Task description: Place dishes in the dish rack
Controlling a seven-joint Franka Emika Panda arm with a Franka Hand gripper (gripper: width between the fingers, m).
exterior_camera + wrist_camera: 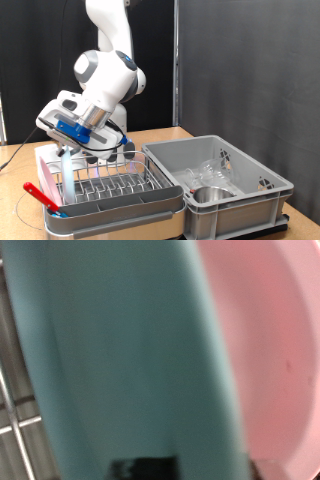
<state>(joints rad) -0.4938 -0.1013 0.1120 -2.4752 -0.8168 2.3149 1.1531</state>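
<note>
My gripper [68,142] hangs over the end of the dish rack [125,186] on the exterior view's left, tilted downward. A light blue plate [64,160] stands on edge right below it, reaching into the rack, and the gripper looks shut on its rim. Up close in the wrist view, the light blue plate [120,350] fills most of the picture. A pink plate [272,350] stands right beside it. Rack wires [14,425] show at the edge. A dark fingertip shows at the bottom of the wrist view.
The rack sits in a grey tray [110,217]. A red utensil [40,196] lies across the tray's near corner. On the exterior view's right stands a large grey crate [262,192], holding a steel bowl [208,194] and clear glass pieces [216,170].
</note>
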